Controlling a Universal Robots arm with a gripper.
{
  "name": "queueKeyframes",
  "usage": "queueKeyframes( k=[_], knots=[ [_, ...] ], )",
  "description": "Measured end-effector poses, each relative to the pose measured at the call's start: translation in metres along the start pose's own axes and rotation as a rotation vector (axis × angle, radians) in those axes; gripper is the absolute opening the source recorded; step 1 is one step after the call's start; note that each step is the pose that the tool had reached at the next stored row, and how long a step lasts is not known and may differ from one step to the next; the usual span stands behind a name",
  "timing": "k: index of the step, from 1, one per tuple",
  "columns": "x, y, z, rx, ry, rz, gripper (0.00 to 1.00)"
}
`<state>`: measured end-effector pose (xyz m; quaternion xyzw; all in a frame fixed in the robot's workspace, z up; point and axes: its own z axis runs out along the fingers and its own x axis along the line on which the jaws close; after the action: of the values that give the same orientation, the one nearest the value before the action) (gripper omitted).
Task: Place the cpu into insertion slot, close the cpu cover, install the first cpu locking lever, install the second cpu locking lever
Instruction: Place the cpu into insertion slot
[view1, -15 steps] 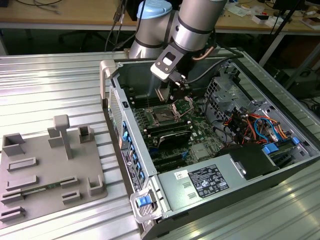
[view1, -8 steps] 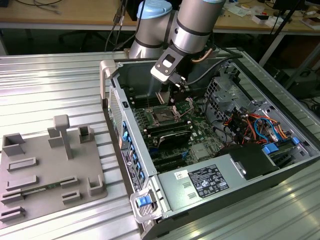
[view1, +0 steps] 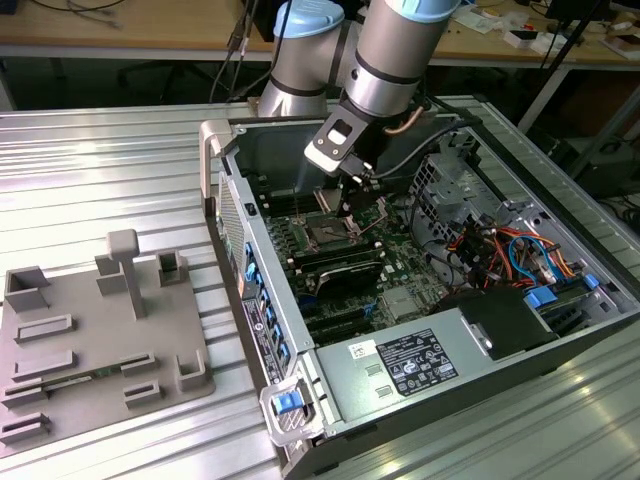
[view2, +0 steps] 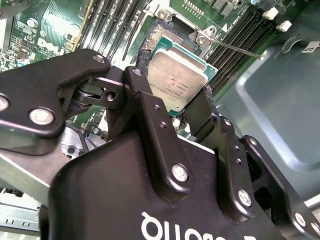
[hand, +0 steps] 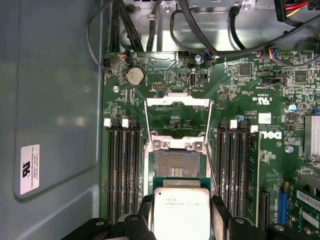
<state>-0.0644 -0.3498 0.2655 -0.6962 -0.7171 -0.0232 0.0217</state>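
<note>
My gripper (hand: 181, 220) is shut on the cpu (hand: 181, 212), a silver-topped square chip pinched by two opposite edges between black fingers (hand: 218, 212). The cpu hangs just above and partly off one edge of the open insertion slot (hand: 177, 165), whose dark pin field lies bare. In the second wrist view the cpu (view2: 177, 80) is tilted between the fingers (view2: 142, 97) of the gripper (view2: 172, 100). The cpu cover (hand: 177, 102) stands swung open on the far side of the slot. A thin wire locking lever (hand: 214, 172) sticks up beside it. In the exterior view the gripper (view1: 348, 212) hovers over the slot (view1: 328, 233) inside the case.
Memory slots (hand: 122, 170) flank the socket on both sides. Cable bundles (view1: 500, 250) and a drive cage fill the case at the exterior view's right, and a power supply (view1: 410, 365) sits in front. A grey fixture plate (view1: 90, 340) lies on the table at the left.
</note>
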Motion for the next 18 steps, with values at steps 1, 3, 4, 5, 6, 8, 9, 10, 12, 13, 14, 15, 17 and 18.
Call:
queueKeyframes(
  k=[1,3,4,5,6,8,9,10,12,13,14,15,17,18],
  knots=[
    [0.0,0.0,0.0006,-0.0029,-0.0001,0.0,0.55],
    [0.0,0.0001,0.0019,-0.0098,-0.0003,-0.001,0.55],
    [0.0,0.0001,0.0027,-0.0118,-0.0003,-0.001,0.55],
    [0.0,0.0001,0.0034,-0.0135,-0.0005,-0.001,0.55],
    [0.0001,0.0001,0.0044,-0.0159,-0.0005,-0.001,0.55],
    [0.0,0.0001,0.0045,-0.0162,-0.0007,-0.001,0.55],
    [0.0001,0.0,0.0046,-0.0163,-0.0006,-0.001,0.55],
    [0.0001,0.0,0.0046,-0.0164,-0.0005,-0.001,0.55],
    [0.0001,0.0,0.0046,-0.0163,-0.0004,-0.001,0.55],
    [0.0001,0.0,0.0046,-0.0163,-0.0004,-0.001,0.55],
    [0.0001,0.0,0.0046,-0.0163,-0.0004,-0.001,0.55],
    [0.0001,0.0,0.0047,-0.0164,-0.0003,-0.001,0.55],
    [0.0001,0.0001,0.0056,-0.0166,0.0,-0.001,0.55],
    [0.0001,0.0001,0.006,-0.0164,-0.0003,-0.001,0.55]
  ],
)
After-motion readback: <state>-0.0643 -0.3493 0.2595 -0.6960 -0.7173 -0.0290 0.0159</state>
